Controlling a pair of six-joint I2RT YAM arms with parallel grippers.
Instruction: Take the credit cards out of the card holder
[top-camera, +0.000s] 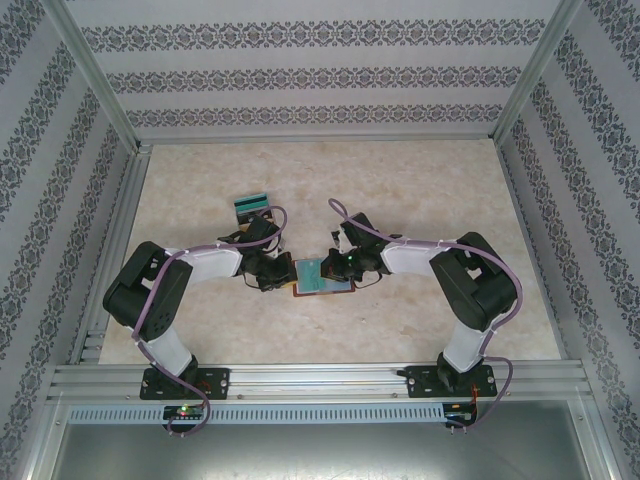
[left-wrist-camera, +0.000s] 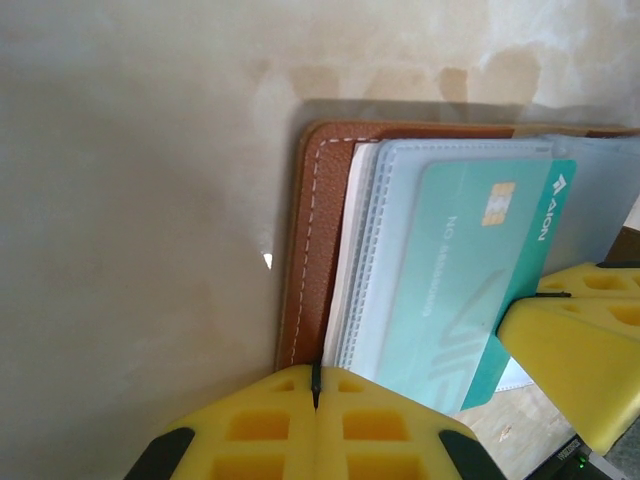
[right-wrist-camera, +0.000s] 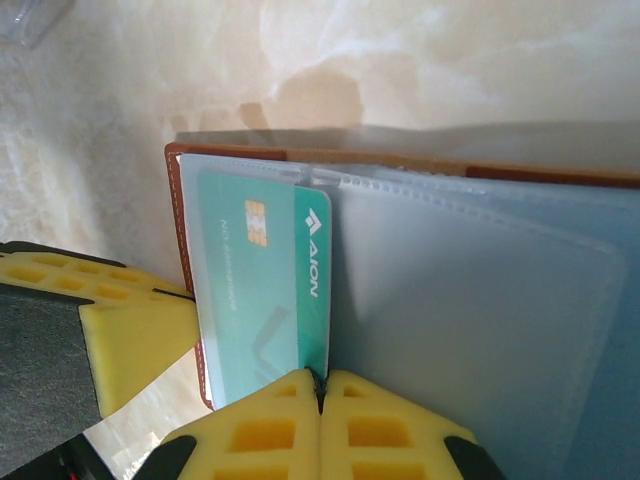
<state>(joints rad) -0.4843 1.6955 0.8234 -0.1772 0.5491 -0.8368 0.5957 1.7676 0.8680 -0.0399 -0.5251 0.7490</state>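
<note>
Extraction partly done: loose cards (top-camera: 252, 207) lying apart on worktop (top-camera: 450, 190); teal card (right-wrist-camera: 262, 290) partly out of card holder (left-wrist-camera: 300, 260), right jaws clenched on it, left jaws pinching holder's edge.

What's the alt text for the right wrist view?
The right tool is shut on the lower edge of a teal card in a clear sleeve of the open brown card holder. The left tool sits at its left rim; pale marbled table beyond.
</note>
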